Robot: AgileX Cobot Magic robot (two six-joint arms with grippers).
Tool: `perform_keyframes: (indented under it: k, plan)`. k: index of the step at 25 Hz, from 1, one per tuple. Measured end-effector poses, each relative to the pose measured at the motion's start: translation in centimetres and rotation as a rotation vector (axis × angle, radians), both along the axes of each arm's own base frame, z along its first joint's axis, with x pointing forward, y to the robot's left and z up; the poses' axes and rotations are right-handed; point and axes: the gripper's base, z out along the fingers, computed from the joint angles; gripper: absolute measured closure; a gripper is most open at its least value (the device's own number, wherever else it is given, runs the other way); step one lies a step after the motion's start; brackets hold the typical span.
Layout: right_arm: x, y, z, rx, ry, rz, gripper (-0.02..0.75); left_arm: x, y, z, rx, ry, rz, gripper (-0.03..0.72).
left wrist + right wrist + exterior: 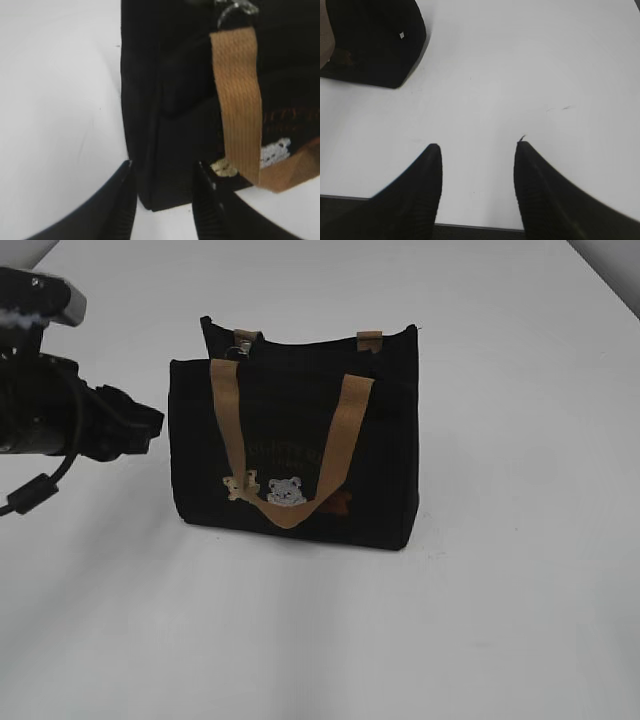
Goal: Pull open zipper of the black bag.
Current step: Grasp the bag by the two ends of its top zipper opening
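Here, the boxy black fabric bag [300,440] shows unreadable lettering; left claw [162,192] is just left of it, right claw [477,165] open, empty

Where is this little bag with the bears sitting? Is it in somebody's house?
Probably not a house. It looks like a robot test bench or lab: a plain white table, one black bag standing alone on it, and a black robot arm reaching in beside it.
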Motion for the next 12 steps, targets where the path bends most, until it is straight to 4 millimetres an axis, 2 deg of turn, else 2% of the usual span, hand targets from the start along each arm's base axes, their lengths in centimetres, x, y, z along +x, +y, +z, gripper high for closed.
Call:
perform_keyframes:
  k: [4,8,12]
  plan:
    - [0.0,0.0,0.0,0.001,0.000,0.001,0.366,2.0,0.4,0.3,-0.116,0.059,0.089,0.402]
    - [0.0,0.1,0.0,0.008,-0.001,0.005,0.366,4.0,2.1,-0.6,-0.263,0.184,0.138,0.399]
    - [0.0,0.1,0.0,0.014,-0.001,0.009,0.366,5.2,3.7,-0.9,-0.477,0.223,0.143,0.398]
